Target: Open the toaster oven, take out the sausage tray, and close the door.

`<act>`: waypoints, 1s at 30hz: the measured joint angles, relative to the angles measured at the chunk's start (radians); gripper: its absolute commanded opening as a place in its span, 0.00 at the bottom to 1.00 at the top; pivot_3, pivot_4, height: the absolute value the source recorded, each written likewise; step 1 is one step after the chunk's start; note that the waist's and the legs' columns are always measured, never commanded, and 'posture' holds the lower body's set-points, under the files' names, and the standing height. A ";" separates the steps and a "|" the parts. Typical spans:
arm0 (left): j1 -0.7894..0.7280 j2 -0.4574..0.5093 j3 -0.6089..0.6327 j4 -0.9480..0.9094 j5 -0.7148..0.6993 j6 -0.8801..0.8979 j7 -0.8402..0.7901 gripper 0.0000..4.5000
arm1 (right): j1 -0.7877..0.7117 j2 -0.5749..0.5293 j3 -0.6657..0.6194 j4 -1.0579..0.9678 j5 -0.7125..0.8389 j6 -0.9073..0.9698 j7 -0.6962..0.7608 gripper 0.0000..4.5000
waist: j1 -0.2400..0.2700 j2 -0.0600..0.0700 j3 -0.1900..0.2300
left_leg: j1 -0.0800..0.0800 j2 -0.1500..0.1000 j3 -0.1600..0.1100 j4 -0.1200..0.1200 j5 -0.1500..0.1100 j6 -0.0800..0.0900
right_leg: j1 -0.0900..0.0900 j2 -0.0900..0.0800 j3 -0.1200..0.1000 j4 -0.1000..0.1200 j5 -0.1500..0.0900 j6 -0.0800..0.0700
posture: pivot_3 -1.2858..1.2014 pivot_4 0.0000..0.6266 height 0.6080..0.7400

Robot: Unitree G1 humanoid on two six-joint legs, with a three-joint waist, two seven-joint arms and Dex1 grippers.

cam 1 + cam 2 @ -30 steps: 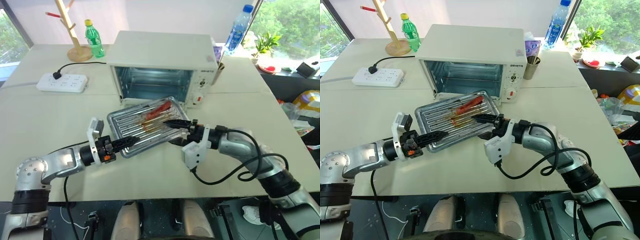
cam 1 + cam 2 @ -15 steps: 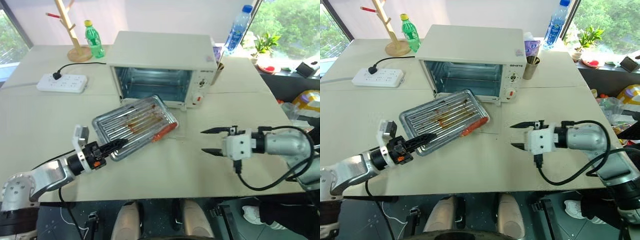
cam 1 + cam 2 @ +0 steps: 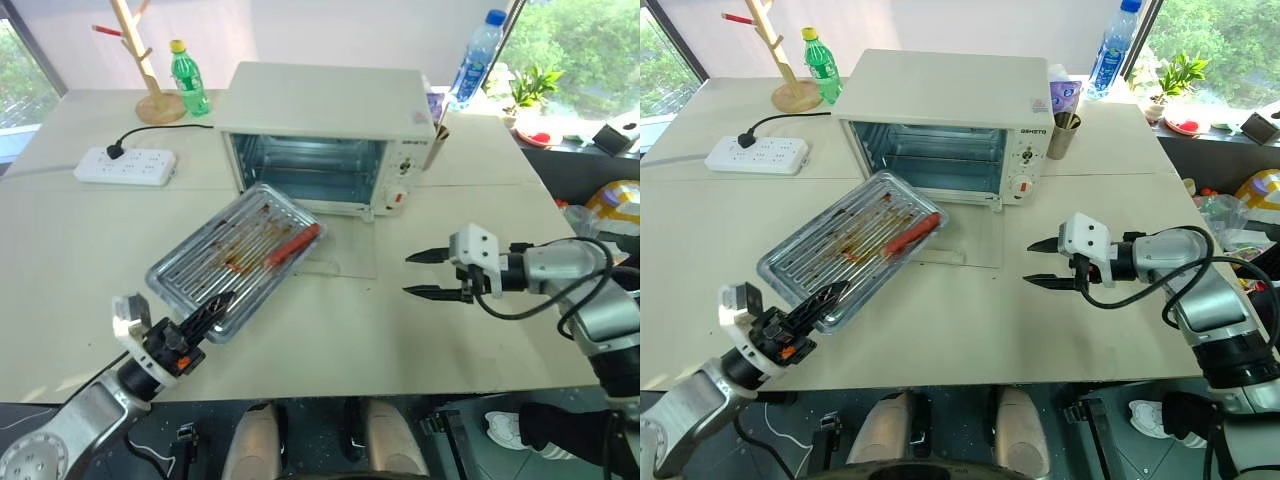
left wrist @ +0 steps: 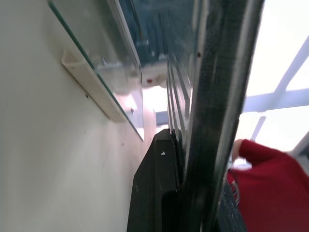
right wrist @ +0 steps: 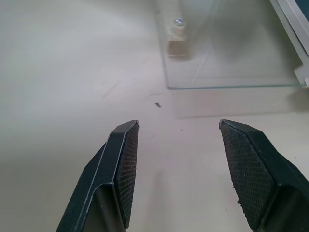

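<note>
1. The sausage tray [image 3: 232, 255] has come further out toward the robot's left since a second ago; it was in front of the oven mouth with both grippers at it, and now it hangs tilted over the table [image 3: 90, 240], left of the lowered door [image 3: 335, 262].
2. The left gripper [image 3: 213, 308] stays clamped on the tray's near corner, while the right gripper [image 3: 422, 274] has let go and swung away to the right; its fingers stand apart over bare table, holding nothing.
3. The tray is shallow, silver and ridged, streaked with brown grease, and a reddish sausage [image 3: 291, 245] lies near its far right edge.
4. The toaster oven [image 3: 325, 135] stands open behind it, the rack space empty, with the control knobs [image 3: 403, 180] on its right panel.
5. The glass door lies flat and is hard to make out against the table; the left arm is cut off at the picture's lower edge.
6. A power strip [image 3: 125, 165] and green bottle [image 3: 188, 78] sit well back on the left.
</note>
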 measured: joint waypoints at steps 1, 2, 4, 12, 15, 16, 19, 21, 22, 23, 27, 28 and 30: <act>0.029 -0.018 0.007 -0.019 0.000 -0.025 0.001 0.00 | -0.018 0.022 0.002 0.027 -0.008 0.002 -0.001 0.60 | -0.001 0.000 0.000 | 0.000 0.000 0.000 0.000 0.000 0.000 | 0.000 0.000 0.000 0.000 0.000 0.000 | 0.52 0.24 0.87; 0.048 -0.027 0.011 -0.033 0.000 -0.039 0.003 0.00 | -0.030 0.033 0.007 0.046 -0.017 0.001 -0.001 0.60 | 0.000 0.000 0.000 | 0.000 0.000 0.000 0.000 0.000 0.000 | 0.000 0.000 0.000 0.000 0.000 0.000 | 0.52 0.24 0.87; 0.085 -0.048 0.027 -0.053 0.000 -0.072 0.004 0.00 | -0.057 0.057 0.017 0.089 -0.034 -0.003 -0.003 0.60 | 0.000 0.000 0.000 | 0.000 0.000 0.000 0.000 0.000 0.000 | 0.000 0.000 0.000 0.000 0.000 0.000 | 0.52 0.24 0.87; 0.246 -0.120 0.105 -0.147 0.000 -0.197 -0.018 0.00 | -0.145 0.142 0.048 0.295 -0.128 -0.077 -0.007 0.60 | -0.003 0.000 0.000 | -0.002 0.000 0.000 0.000 0.000 0.001 | -0.002 0.001 0.000 -0.001 0.000 0.000 | 0.52 0.24 0.87; 0.281 -0.139 0.136 -0.156 0.000 -0.236 -0.032 0.00 | -0.167 0.167 0.055 0.345 -0.151 -0.099 -0.005 0.60 | -0.003 0.000 0.000 | -0.003 0.000 0.001 0.000 0.000 0.001 | -0.002 0.002 0.000 -0.001 0.000 0.000 | 0.52 0.24 0.87; 0.286 -0.144 0.146 -0.157 0.000 -0.248 -0.033 0.00 | -0.170 0.173 0.056 0.357 -0.157 -0.107 -0.005 0.60 | -0.003 0.000 0.000 | -0.003 0.000 0.001 0.000 0.000 0.001 | -0.003 0.001 0.000 -0.001 0.000 0.000 | 0.52 0.24 0.87; 0.293 -0.160 0.178 -0.157 -0.001 -0.275 -0.035 0.00 | -0.188 0.196 0.064 0.397 -0.175 -0.118 -0.009 0.60 | -0.003 0.000 0.000 | -0.003 0.000 0.001 0.000 0.000 0.001 | -0.003 0.002 0.000 -0.001 0.000 0.000 | 0.52 0.24 0.87; 0.290 -0.165 0.209 -0.154 -0.001 -0.293 -0.035 0.00 | -0.195 0.221 0.066 0.417 -0.182 -0.119 -0.015 0.60 | -0.003 0.000 0.000 | -0.003 0.000 0.001 0.000 0.000 0.001 | -0.003 0.002 0.000 -0.001 0.000 0.000 | 0.52 0.24 0.87; 0.288 -0.166 0.223 -0.150 -0.001 -0.293 -0.035 0.00 | -0.197 0.232 0.067 0.423 -0.185 -0.119 -0.017 0.60 | -0.003 0.000 0.000 | -0.003 0.000 0.001 0.000 0.000 0.001 | -0.003 0.002 0.000 -0.001 0.000 0.000 | 0.52 0.24 0.87; 0.284 -0.166 0.238 -0.139 -0.001 -0.295 -0.035 0.00 | -0.201 0.247 0.067 0.433 -0.186 -0.118 -0.023 0.60 | -0.003 0.000 0.000 | -0.003 0.000 0.001 0.000 0.000 0.001 | -0.003 0.002 0.000 -0.001 0.000 0.000 | 0.52 0.24 0.87; 0.272 -0.148 0.276 -0.083 -0.001 -0.275 -0.044 0.00 | -0.223 0.290 0.066 0.439 -0.184 -0.098 -0.040 0.60 | -0.004 0.000 0.000 | -0.004 0.000 0.001 0.000 0.000 0.001 | -0.004 0.003 0.000 -0.001 0.000 0.000 | 0.52 0.24 0.87; 0.266 -0.130 0.289 -0.048 -0.001 -0.256 -0.050 0.00 | -0.233 0.303 0.065 0.435 -0.179 -0.078 -0.046 0.60 | -0.004 0.000 0.000 | -0.004 0.001 0.001 0.000 0.000 0.001 | -0.004 0.003 0.000 -0.001 0.000 0.000 | 0.52 0.24 0.87; 0.254 -0.105 0.314 0.006 -0.001 -0.222 -0.064 0.00 | -0.242 0.317 0.057 0.403 -0.159 -0.022 -0.052 0.60 | -0.004 0.000 0.000 | -0.005 0.001 0.000 0.000 0.000 0.001 | -0.005 0.003 0.000 -0.001 0.000 0.000 | 0.52 0.24 0.87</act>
